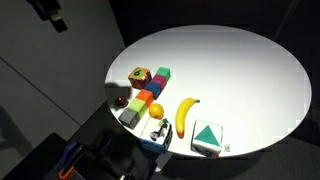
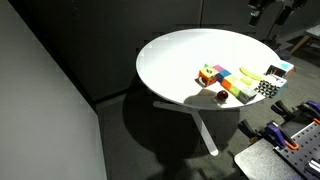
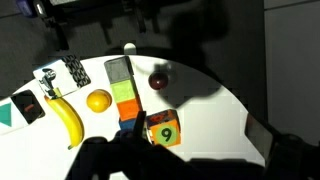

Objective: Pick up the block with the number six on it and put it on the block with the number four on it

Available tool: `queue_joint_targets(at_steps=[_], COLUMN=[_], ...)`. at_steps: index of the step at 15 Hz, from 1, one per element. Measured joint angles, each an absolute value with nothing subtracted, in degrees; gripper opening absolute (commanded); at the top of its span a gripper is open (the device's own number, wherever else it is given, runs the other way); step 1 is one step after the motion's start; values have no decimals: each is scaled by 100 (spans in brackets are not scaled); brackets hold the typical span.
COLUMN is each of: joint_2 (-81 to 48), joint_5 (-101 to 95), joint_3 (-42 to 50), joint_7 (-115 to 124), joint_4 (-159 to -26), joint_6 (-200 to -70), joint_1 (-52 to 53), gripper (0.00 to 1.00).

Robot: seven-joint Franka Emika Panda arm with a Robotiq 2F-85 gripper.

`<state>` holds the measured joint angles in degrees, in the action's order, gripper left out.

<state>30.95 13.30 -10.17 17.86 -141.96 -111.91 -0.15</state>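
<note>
Six block (image 3: 163,130), orange-yellow face, black numeral

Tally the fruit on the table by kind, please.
Banana: 1
Orange: 1
Dark red round fruit: 1
Total: 3

Gripper (image 1: 48,14) high at an exterior view's top edge, fingers (image 3: 100,160) dark, blurred — spread wide apart
</note>
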Motion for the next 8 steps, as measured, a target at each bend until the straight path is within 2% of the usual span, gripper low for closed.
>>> queue_joint_targets(at_steps=[8], joint_2=[2192], joint_5=[1239], joint_3=[-737], joint_7=[879], joint_4=[-14055], joint_6=[-12079], joint_1=[33], gripper=[100])
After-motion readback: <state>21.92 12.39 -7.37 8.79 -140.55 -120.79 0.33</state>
